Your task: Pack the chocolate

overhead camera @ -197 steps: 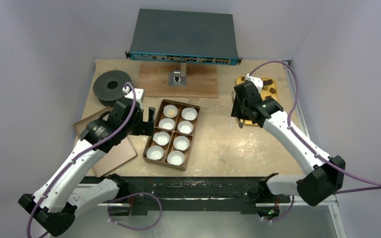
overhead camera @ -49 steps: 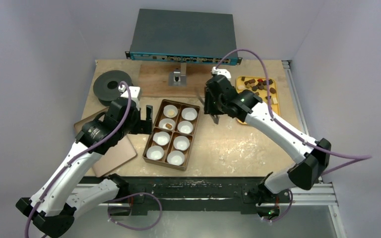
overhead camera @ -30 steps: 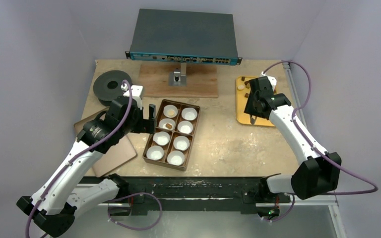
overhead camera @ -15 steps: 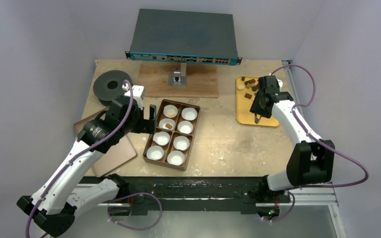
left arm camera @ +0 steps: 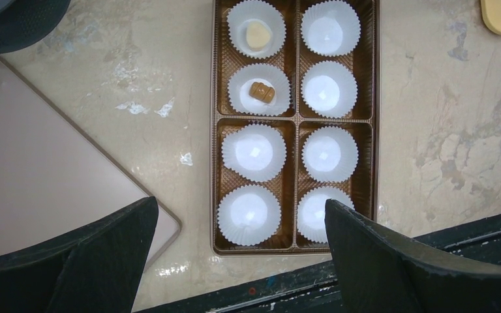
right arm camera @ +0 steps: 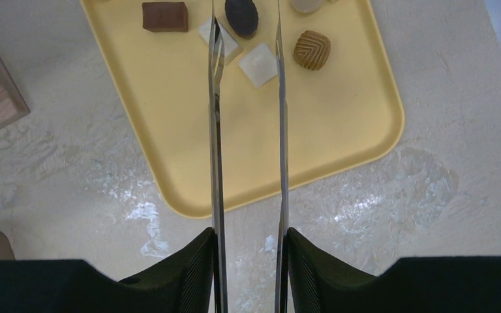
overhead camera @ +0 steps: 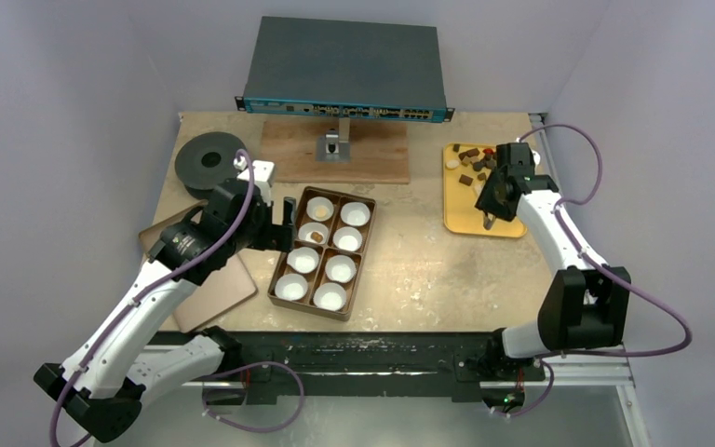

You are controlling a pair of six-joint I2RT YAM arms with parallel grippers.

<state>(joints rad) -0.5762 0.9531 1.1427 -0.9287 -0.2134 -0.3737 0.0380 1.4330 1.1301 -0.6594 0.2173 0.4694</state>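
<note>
Two pieces of the chocolate [left arm camera: 256, 35] sit in the brown box [left arm camera: 293, 119] at mid-table: a cream one in the far-left paper cup [left arm camera: 238, 19] and a tan one [left arm camera: 261, 91] in the cup just nearer. More pieces, dark, tan and white, lie scattered on the far part of the yellow tray [right arm camera: 339, 130] at the right. The right jaws hang over that tray, slightly spread and pinching nothing, with a dark oval piece [right arm camera: 242, 16] showing between their tips. The left jaws, spread wide, hover by the box's left side.
</note>
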